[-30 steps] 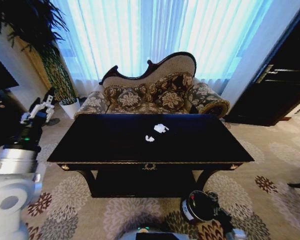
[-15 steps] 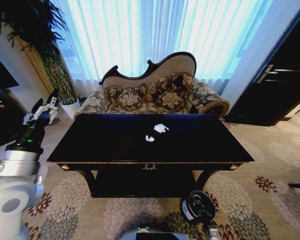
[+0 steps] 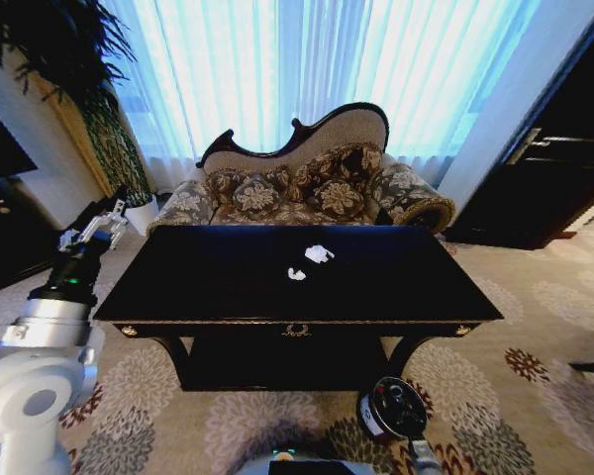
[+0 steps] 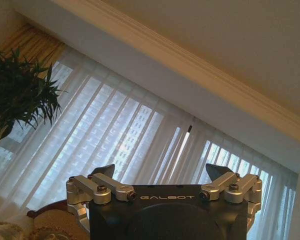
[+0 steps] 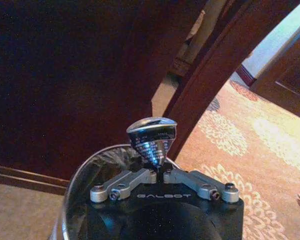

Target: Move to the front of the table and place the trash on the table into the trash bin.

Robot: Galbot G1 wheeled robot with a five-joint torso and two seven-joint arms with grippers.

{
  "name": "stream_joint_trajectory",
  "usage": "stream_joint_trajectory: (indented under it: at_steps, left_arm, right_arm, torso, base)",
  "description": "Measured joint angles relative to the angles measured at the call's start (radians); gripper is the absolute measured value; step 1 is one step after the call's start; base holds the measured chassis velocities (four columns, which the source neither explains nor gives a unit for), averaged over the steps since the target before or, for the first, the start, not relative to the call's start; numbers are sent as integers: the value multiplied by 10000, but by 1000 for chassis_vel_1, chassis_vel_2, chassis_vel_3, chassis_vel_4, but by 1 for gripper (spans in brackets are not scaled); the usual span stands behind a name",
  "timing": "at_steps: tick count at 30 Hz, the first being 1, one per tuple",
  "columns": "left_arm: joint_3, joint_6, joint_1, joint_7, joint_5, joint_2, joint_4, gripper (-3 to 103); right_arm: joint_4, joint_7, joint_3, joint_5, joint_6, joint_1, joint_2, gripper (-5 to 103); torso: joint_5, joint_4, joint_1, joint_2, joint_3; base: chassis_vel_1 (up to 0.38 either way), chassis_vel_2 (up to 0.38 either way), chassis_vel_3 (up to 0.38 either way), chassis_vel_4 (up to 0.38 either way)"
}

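My right gripper [image 5: 160, 167], jaws clamped on crushed can [image 5: 152, 136], hangs over trash bin [image 5: 85, 175]. Two paper wads [image 3: 318, 253] remain on surface [image 3: 228, 287]. Left gripper [image 3: 97, 225] raised beside it, jaws open.

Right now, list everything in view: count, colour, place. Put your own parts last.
table: one, dark glossy wood, straight ahead.
paper wads: two, white, on the tabletop near its middle.
crushed can: one, dark and shiny, pinched in the right gripper above the bin.
trash bin: one, dark with a white label, on the carpet by the table's front right leg.
sofa: one, patterned brown, behind the table.
plant: one, green, far left by the curtains.
left gripper: raised left of the table, fingers open.
right gripper: over the bin, shut on the can.
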Motion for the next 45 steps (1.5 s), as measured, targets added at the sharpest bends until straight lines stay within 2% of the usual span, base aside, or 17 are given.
stream_joint_trajectory:
  at_steps: [5, 8, 16, 20, 23, 25, 28, 31, 32, 35, 36, 40, 42, 45]
  left_arm:
    - [-2, 4, -42, 0, 21, 46, 132, 100]
    - [81, 4, -161, 2, 96, 78, 315, 100]
    - [334, 0, -447, 69, 233, 163, 626, 100]
    - [576, -23, -558, 147, 421, 135, 764, 100]
    - [632, -35, -577, 165, 472, 107, 815, 100]
    - [652, -48, -572, 183, 500, 82, 836, 100]
    - [645, -63, -537, 194, 508, 70, 835, 100]
    - [552, -76, -510, 203, 485, 79, 808, 100]
    - [552, -76, -510, 203, 485, 79, 808, 100]
    - [472, -99, -474, 209, 437, 89, 781, 100]
    - [472, -99, -474, 209, 437, 89, 781, 100]
    - [440, -112, -441, 217, 404, 90, 744, 100]
    - [411, -113, -436, 218, 372, 104, 733, 100]
    - [300, -114, -453, 218, 198, 140, 692, 100]
  right_arm:
    - [-648, 185, 45, 27, -168, 511, 131, 1]
    - [-1255, 421, 172, 112, -577, 1057, 282, 1]
    - [-1246, 507, 227, 68, -1097, 1197, 490, 1]
    - [-1029, 494, 216, 19, -1210, 1023, 581, 22]
    - [-936, 457, 211, 13, -1212, 910, 589, 27]
    - [-838, 378, 203, 12, -1213, 775, 580, 38]
    - [-712, 300, 194, 9, -1210, 657, 531, 44]
    - [-525, 255, 193, -34, -1201, 486, 494, 61]
    - [-525, 255, 193, -34, -1201, 486, 494, 61]
    - [-327, 257, 206, -67, -1189, 389, 510, 72]
    - [-327, 257, 206, -67, -1189, 389, 510, 72]
    - [37, 191, 196, -106, -1164, 70, 537, 93]
    - [225, 62, 173, -99, -1154, -104, 523, 97]
    - [1163, -534, 14, 69, -1147, -897, 446, 100]
  torso:
    - [1, -2, -1, 0, 0]
    - [-1, 2, 0, 0, 0]
    - [0, 1, 0, 0, -1]
    - [0, 0, 0, 0, -1]
    - [0, -1, 0, 0, -1]
    - [0, -2, 0, 0, -1]
    - [-1, 0, 0, 0, -1]
    - [0, -3, 0, 0, -1]
    - [0, -3, 0, 0, -1]
    - [-1, 1, 0, 0, -1]
    - [-1, 1, 0, 0, -1]
    - [-1, 1, 0, 0, -2]
    - [0, 1, 0, 0, -1]
    - [0, -4, -1, 0, -1]
  base:
    - [0, 0, 0, 0]
    - [0, 0, 0, 0]
    - [0, 0, 0, 0]
    - [0, 0, 0, 0]
    - [0, 0, 0, 0]
    - [0, 0, 0, 0]
    - [0, 0, 0, 0]
    - [0, 0, 0, 0]
    - [0, 0, 0, 0]
    - [0, 0, 0, 0]
    - [0, 0, 0, 0]
    - [0, 0, 0, 0]
    - [0, 0, 0, 0]
    - [0, 0, 0, 0]
